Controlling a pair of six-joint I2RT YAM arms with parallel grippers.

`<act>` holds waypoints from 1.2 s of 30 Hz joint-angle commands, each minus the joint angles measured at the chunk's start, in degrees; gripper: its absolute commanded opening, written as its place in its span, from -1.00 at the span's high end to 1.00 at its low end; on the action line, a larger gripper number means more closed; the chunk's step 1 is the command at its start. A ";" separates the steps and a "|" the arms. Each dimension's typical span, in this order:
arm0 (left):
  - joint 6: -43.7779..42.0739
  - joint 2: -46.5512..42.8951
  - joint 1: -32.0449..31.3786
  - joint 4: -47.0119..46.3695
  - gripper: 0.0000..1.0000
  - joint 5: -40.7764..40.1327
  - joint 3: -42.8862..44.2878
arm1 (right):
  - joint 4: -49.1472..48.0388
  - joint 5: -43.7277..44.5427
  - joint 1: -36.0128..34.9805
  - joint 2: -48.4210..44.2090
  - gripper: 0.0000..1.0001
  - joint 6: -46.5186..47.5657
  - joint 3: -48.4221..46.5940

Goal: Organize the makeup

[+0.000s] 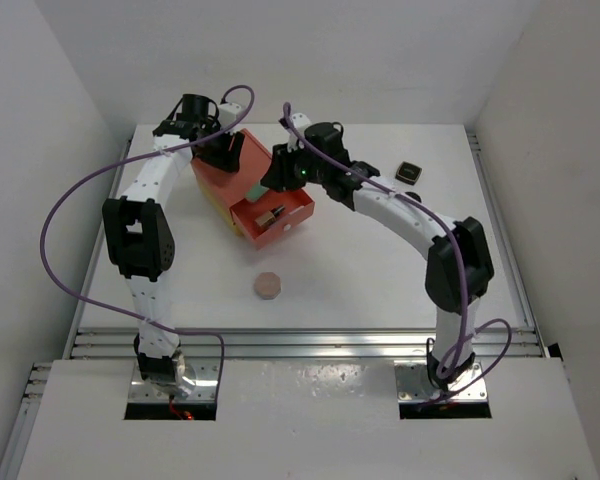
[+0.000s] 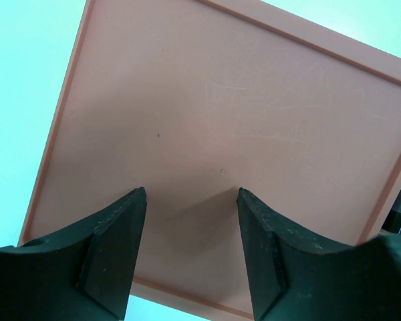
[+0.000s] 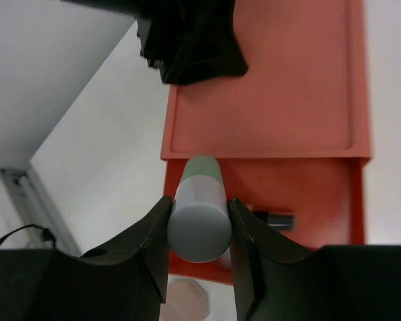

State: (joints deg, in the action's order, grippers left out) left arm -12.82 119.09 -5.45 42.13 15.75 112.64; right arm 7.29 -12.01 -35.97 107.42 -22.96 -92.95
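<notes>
Green-white bottle [image 3: 199,231] gripped btwn fingers of right claw [image 3: 198,204], held above open drawer.
Bottle lies lengthwise in the claw, cap end toward wrist cam. Below it, the drawer [image 1: 298,210] of the orange-red box [image 1: 218,178] stands open w/ a tan dark-capped bottle [image 1: 270,216] inside. Left claw [image 2: 190,200]: jaws apart, nothing btwn them, positioned over box top. Peach octagonal compact [image 1: 269,286] sits on bench [image 1: 360,280] near drawer front. Black square compact [image 1: 409,171] is well apart, far right.
</notes>
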 commanded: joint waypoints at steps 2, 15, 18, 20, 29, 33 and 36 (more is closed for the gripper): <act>1.57 3.52 0.71 4.63 -0.25 1.13 -1.46 | -6.85 -12.24 0.46 3.06 0.99 -10.96 -1.98; 1.57 3.52 0.71 4.63 -0.25 1.13 -1.46 | -7.47 -16.20 3.00 11.85 0.34 -17.12 -2.24; 1.57 3.52 0.71 4.63 -0.25 1.13 -1.46 | -4.14 -14.80 3.88 12.03 0.10 -15.98 -2.41; 1.57 3.52 0.71 4.63 -0.25 1.65 -1.46 | -2.73 -13.05 4.32 12.20 -0.15 -13.71 -2.59; 1.57 3.52 0.71 4.63 -0.25 1.65 -1.99 | 1.06 -9.00 5.03 14.40 -0.38 -6.31 -8.91; 1.57 3.52 0.71 4.63 -0.25 1.65 -2.51 | 1.67 -6.19 4.68 12.92 -0.41 -0.45 -10.68; 1.57 3.52 0.71 4.63 -0.25 1.65 -2.51 | 2.64 -2.69 4.68 10.10 -0.41 2.47 -10.41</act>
State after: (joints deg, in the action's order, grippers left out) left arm -12.80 119.17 -5.21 41.54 16.53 112.60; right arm 9.54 -18.94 -30.89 121.64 -26.15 -101.19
